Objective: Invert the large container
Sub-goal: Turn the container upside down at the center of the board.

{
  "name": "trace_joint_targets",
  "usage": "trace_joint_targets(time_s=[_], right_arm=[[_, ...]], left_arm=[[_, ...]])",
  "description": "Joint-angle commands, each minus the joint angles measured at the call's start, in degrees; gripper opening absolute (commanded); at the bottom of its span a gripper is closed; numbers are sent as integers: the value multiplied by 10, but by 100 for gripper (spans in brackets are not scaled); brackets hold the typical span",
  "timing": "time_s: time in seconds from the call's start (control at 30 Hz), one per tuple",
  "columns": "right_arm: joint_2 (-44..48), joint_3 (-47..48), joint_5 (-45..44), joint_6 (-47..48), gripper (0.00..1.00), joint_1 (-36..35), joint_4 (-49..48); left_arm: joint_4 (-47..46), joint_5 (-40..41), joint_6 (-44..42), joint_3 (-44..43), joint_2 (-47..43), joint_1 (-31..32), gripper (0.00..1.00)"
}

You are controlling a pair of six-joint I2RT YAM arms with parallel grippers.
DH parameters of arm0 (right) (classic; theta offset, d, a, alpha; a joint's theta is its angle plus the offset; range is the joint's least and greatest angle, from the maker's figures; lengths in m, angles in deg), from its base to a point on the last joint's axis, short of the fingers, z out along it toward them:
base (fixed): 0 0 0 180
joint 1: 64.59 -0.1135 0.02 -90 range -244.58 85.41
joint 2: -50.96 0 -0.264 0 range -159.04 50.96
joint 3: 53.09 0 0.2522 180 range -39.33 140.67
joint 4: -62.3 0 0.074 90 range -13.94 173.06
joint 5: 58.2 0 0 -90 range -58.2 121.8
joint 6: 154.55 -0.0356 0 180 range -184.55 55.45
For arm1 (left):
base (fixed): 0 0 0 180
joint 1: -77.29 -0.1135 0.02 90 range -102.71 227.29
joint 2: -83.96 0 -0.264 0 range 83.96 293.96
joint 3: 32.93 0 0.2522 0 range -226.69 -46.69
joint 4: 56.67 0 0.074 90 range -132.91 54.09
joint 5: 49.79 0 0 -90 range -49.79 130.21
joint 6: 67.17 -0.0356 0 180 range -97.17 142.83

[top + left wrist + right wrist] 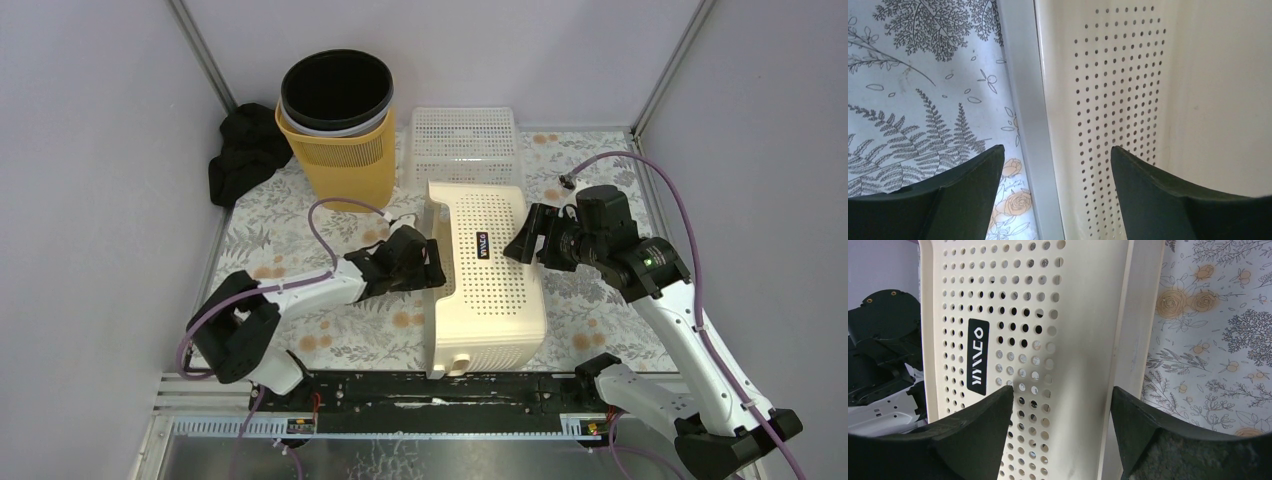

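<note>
The large container (490, 285) is a cream perforated bin with a black label. It lies mid-table with its labelled side facing up and its open top facing left on the floral cloth. My left gripper (432, 262) is at its left side, open. In the left wrist view the left gripper (1057, 150) straddles the rim and dotted wall of the container (1118, 75) with gaps on both sides. My right gripper (520, 240) is open at the container's right upper edge. The right wrist view shows the right gripper (1062, 390) over the labelled face of the container (1083, 315).
A yellow bin (340, 160) with darker bins nested inside stands at the back left. Beside it is a small white perforated basket (463, 145). A black cloth (245, 150) lies by the left wall. Enclosure walls close in on both sides.
</note>
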Motion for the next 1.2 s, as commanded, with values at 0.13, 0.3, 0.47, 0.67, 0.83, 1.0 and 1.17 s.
trace_joint_targets(time_s=[0.13,0.3,0.47,0.67,0.83,1.0,1.17], right_arm=[[-1,33,17,-4,77,-1,-24],[-6,37,29,-8,77,-2,-29],[-11,46,35,-11,76,-2,-26],[-21,66,42,-14,75,-1,-23],[-26,74,59,-22,75,-2,-27],[-35,71,90,-33,74,-2,-42],[-40,59,125,-55,74,-4,-76]], left_arm=[[35,13,10,49,-57,-1,81],[9,20,21,83,-44,-8,64],[-2,37,14,82,-15,-11,42],[-17,38,11,76,23,-11,31],[-28,37,6,71,50,-11,31],[-45,28,4,67,73,-10,31],[-58,19,4,70,85,-10,30]])
